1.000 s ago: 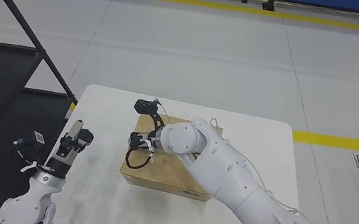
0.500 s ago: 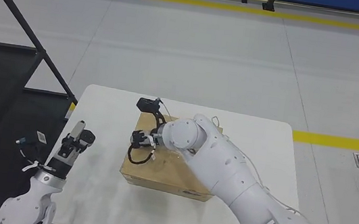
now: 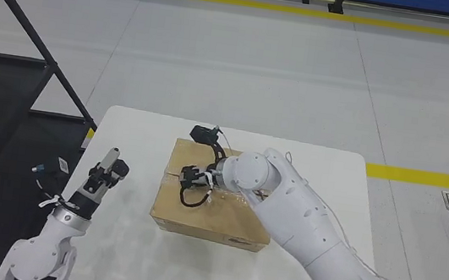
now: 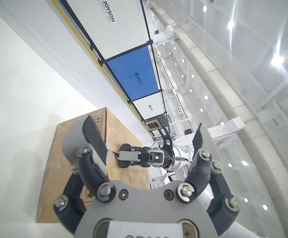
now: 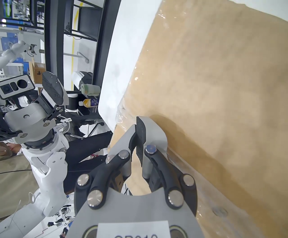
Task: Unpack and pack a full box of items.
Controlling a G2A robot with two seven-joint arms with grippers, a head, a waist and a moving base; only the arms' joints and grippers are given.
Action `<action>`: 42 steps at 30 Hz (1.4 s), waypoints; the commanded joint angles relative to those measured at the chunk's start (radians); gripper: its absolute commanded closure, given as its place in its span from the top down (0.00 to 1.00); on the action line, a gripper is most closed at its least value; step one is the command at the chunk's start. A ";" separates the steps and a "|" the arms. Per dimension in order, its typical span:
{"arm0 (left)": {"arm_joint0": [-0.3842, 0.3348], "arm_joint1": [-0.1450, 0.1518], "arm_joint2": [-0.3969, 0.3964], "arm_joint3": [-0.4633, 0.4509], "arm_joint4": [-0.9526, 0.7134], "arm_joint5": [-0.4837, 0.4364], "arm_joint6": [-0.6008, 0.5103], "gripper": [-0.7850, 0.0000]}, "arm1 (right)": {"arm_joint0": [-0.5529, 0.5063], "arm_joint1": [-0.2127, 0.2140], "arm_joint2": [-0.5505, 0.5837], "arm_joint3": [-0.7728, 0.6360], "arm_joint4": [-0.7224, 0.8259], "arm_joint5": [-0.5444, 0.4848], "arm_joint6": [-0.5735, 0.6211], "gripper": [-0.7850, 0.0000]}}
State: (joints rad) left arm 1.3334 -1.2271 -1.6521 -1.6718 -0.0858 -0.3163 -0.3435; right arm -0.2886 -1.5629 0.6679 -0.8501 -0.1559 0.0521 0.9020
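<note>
A closed brown cardboard box (image 3: 197,218) lies in the middle of the white table (image 3: 135,141), its seam covered with clear tape (image 5: 186,157). My right gripper (image 3: 189,175) rests low on the box top (image 5: 213,78) near its left end, and its pads (image 5: 138,128) are pressed shut with nothing visible between them. My left gripper (image 3: 111,163) hovers over the table's left part, apart from the box, and is open and empty. In the left wrist view, the box (image 4: 51,171) and the right gripper (image 4: 120,157) lie beyond the open left gripper (image 4: 145,126).
Bare table surface surrounds the box on all sides. A black frame (image 3: 62,80) and a dark panel stand off the table's left edge. Bottles (image 5: 90,102) sit on a surface beyond that edge.
My right gripper has slid to the right along the box top, staying shut. My left arm has shifted a little closer to the box.
</note>
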 commanded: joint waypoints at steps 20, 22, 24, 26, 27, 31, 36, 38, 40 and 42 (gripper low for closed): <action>-0.016 0.004 0.020 0.000 0.016 0.016 0.005 1.00 | -0.283 0.168 0.320 -0.374 -0.213 0.174 0.080 0.00; -0.016 0.004 0.020 0.001 0.016 0.018 0.008 1.00 | -0.290 0.174 0.335 -0.381 -0.219 0.178 0.090 0.00; -0.017 0.005 0.020 0.001 0.016 0.019 0.009 1.00 | -0.301 0.180 0.353 -0.391 -0.222 0.183 0.095 0.00; -0.021 0.005 0.021 0.002 0.017 0.023 0.008 1.00 | -0.315 0.187 0.371 -0.406 -0.225 0.186 0.098 0.00; -0.024 0.005 0.023 0.003 0.016 0.025 0.008 1.00 | -0.322 0.190 0.381 -0.413 -0.228 0.188 0.101 0.00; -0.038 0.005 0.034 0.006 0.022 0.032 0.008 1.00 | -0.348 0.204 0.421 -0.437 -0.232 0.200 0.112 0.00; -0.050 0.005 0.043 0.011 0.025 0.035 0.009 1.00 | -0.373 0.219 0.463 -0.452 -0.237 0.208 0.126 0.00; -0.052 0.006 0.045 0.013 0.024 0.034 0.007 1.00 | -0.383 0.224 0.477 -0.459 -0.239 0.212 0.129 0.00; -0.056 0.006 0.045 0.017 0.023 0.033 0.006 1.00 | -0.393 0.229 0.492 -0.467 -0.238 0.212 0.132 0.00; -0.059 0.007 0.045 0.021 0.021 0.034 0.007 1.00 | -0.405 0.234 0.506 -0.479 -0.235 0.213 0.130 0.00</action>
State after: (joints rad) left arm 1.2763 -1.2207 -1.6067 -1.6536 -0.0631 -0.2832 -0.3372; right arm -0.6872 -1.3314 1.1662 -1.3222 -0.3931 0.2648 1.0341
